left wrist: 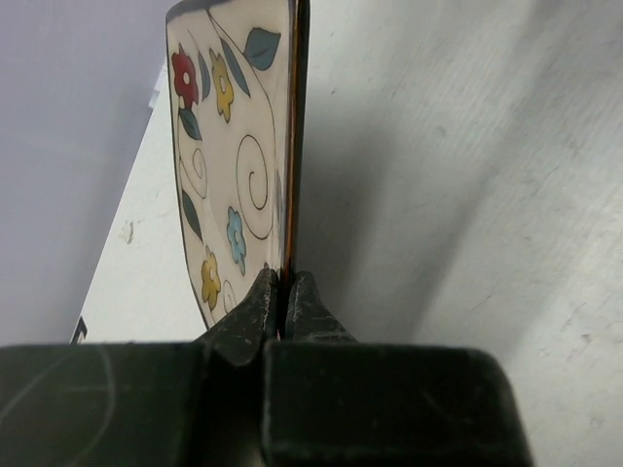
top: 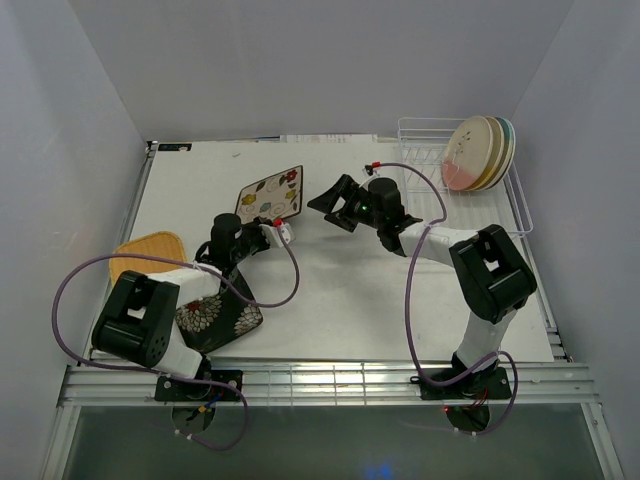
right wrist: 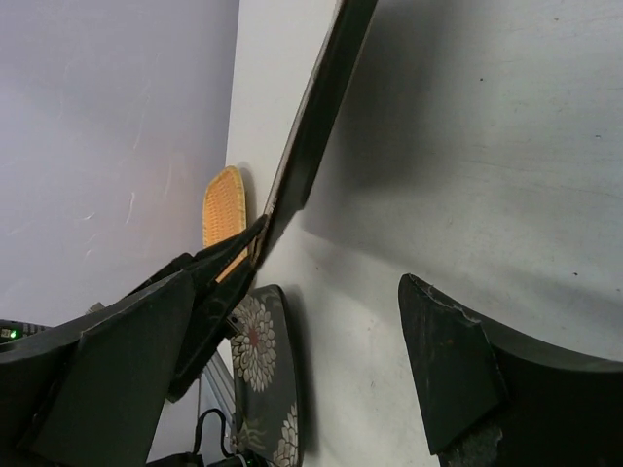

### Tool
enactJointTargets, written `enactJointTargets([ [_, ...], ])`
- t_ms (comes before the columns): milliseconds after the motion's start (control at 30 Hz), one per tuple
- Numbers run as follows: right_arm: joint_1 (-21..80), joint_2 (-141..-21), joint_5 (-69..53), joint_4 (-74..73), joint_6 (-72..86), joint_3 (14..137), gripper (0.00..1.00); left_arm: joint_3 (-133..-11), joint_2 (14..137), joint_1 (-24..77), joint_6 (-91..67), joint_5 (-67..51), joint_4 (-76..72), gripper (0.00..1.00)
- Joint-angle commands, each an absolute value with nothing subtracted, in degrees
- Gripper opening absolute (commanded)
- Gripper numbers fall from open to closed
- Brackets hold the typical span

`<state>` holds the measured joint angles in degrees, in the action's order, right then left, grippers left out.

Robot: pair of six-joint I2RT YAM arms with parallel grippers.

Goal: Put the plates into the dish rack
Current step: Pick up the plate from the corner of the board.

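- The left pincer (left wrist: 284,297) is clamped hard on the rim of the flowered plate (left wrist: 234,165), one finger on each face
- The plate stands tilted up from that grip with its painted face toward the top camera; it looks clear of the counter (top: 340,290), a little left of the middle
- The right pincer (top: 335,207) is spread wide and holds nothing; it sits just beside the plate's right edge with its opening turned toward it
- In the right wrist view the plate runs edge-on ahead of the gap, not yet between the fingers, and I see no contact
- Farther out, the black floral plate (top: 215,320) lies flat under the left arm, and the orange-yellow plate (top: 150,255) lies at the counter's left edge
- The rack (top: 420,140) sits in the far right corner, well apart from both pincers, with round plates (top: 480,152) standing on edge in it, the nearest half pink
- The step in hand looks like a handover, since the rack is on the right arm's side
- Next, I judge, the right pincer must slide over a free stretch of rim and close firmly before the left one lets go, or the plate could drop
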<state>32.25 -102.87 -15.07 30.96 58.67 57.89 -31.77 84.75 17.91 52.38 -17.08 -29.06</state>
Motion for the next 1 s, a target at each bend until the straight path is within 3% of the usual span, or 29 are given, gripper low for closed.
enactJointTargets([
  [0,32.3,-103.0,-17.0,34.5,60.1,57.7,0.91,-30.2,83.7,20.8,45.0,-21.0,-28.2,0.0],
  [367,32.3,-107.0,-17.8,35.2,61.6,60.2,0.93,-29.2,87.4,27.5,44.1,-14.4,-32.6,0.0],
  [500,32.2,-107.6,-17.4,35.2,61.8,60.6,1.0,-28.7,87.1,27.9,43.8,-13.1,-33.8,0.0],
  [833,32.2,-109.8,-18.5,37.4,62.5,61.5,0.74,-27.2,85.8,28.7,43.4,-14.2,-34.6,0.0],
  [967,32.2,-110.0,-18.7,39.0,62.2,61.3,0.74,-26.6,85.2,28.8,43.2,-14.6,-34.6,0.0],
])
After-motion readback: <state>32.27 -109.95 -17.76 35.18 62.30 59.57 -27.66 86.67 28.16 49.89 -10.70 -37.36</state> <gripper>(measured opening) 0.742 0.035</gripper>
